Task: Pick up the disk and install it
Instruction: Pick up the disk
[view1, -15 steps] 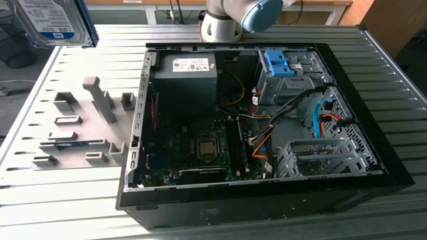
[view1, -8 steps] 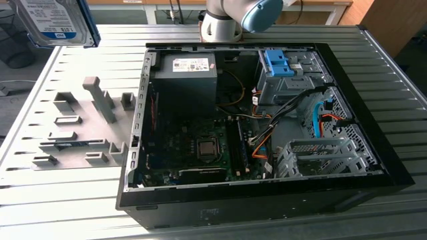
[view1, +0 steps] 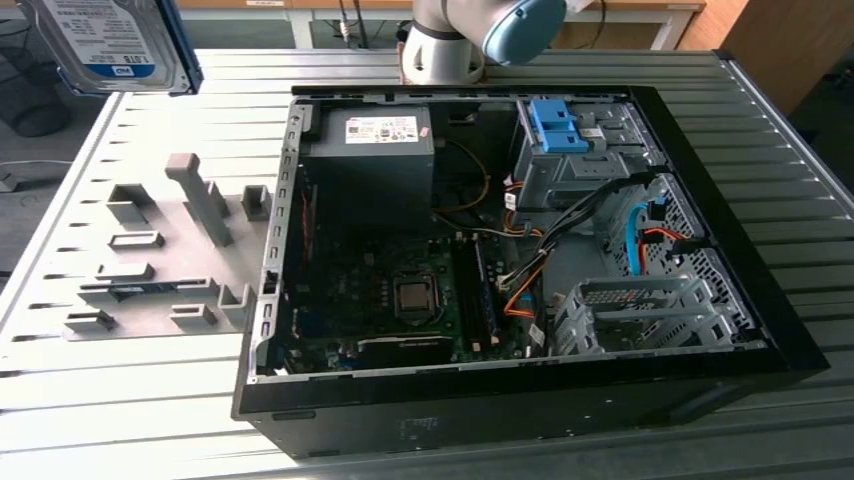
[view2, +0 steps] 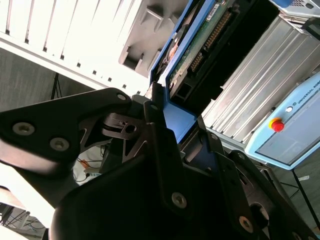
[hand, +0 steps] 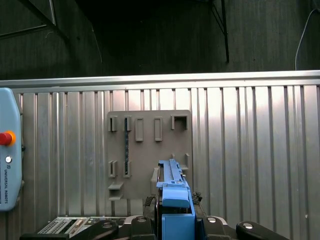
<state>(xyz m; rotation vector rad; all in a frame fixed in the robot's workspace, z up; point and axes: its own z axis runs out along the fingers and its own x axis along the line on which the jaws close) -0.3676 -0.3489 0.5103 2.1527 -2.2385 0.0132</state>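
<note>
Disk: the disk (view1: 114, 45) is seen raised over the far part of the surface, at the exterior view's left. Its white-and-blue label is turned to the camera, and it is well apart from the computer case.
Gripper: the gripper (view2: 175, 120) is clamped on the disk's blue rail, which is pressed between the black fingers (view2: 156, 125). The green circuit board of the disk (view2: 200, 45) is shown beyond them in the second wrist view.
Surface: the surface (view1: 147, 410) is made of long metal slats. In the first wrist view the same slats (hand: 250, 150) are seen below the disk (hand: 172, 192).
Fixture plate: a grey fixture plate (view1: 160, 260) with small upright holders is laid on the surface, just beside the case.
Computer case: an open black computer case (view1: 787, 340) is laid on its side, so that the motherboard (view1: 400, 290) and a blue bracket (view1: 554, 125) are exposed.
Arm: the robot arm (view1: 461, 40) is mounted behind the case.
Pendant: a light-blue pendant (hand: 7, 150) with a red button is placed on the surface.
Room: a dark floor (hand: 150, 40) is seen past the edge of the surface, and wood-coloured furniture (view1: 774, 40) is placed behind it.
</note>
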